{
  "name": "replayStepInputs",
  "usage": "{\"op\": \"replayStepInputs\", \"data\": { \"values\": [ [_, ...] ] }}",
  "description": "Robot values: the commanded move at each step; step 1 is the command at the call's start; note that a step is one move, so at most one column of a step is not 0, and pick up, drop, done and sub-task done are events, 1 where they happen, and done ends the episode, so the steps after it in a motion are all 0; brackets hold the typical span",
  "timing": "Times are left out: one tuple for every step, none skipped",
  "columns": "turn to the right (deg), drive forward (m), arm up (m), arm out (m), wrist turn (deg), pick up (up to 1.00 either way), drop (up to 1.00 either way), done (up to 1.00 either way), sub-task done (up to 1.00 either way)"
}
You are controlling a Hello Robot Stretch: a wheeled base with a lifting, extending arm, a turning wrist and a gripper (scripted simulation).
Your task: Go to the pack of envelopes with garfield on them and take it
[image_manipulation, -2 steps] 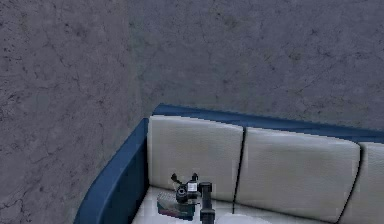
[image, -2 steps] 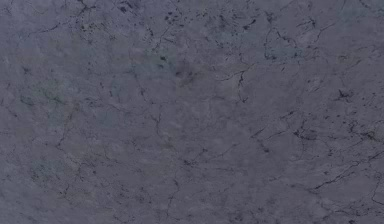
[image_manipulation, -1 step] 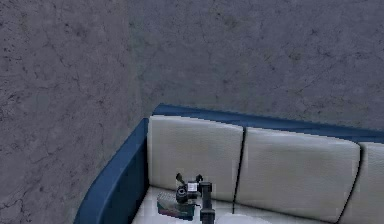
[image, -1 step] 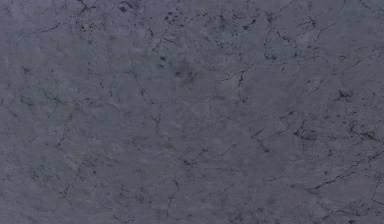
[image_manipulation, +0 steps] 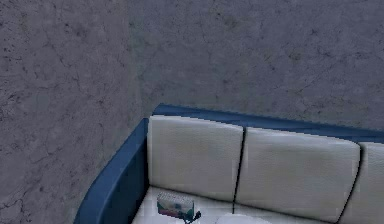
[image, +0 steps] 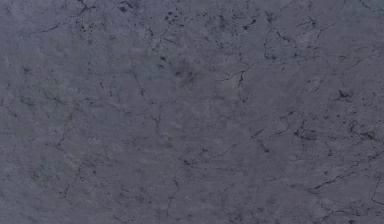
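A small grey boxy object with a reddish mark [image_manipulation: 174, 206] lies on the seat of a sofa [image_manipulation: 250, 160] at the bottom of the arm side view, near the sofa's left armrest. Its shape is too small to name. The sofa has cream back cushions and a dark blue frame.
A grey marbled wall [image: 190, 110] stands close ahead in the forward view. The same grey walls [image_manipulation: 70, 90] meet in a corner behind the sofa in the arm side view. The sofa's blue armrest [image_manipulation: 115, 185] juts toward the lower left.
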Motion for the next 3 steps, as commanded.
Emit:
{"op": "replayStepInputs", "data": {
  "values": [
    [0.0,0.0,0.0,0.0,0.0,1.0,0.0,0.0,0.0],
    [0.0,0.0,0.1,0.0,0.0,0.0,0.0,0.0,0.0],
    [0.0,0.0,0.0,0.0,0.0,0.0,0.0,1.0,0.0]
  ]
}}
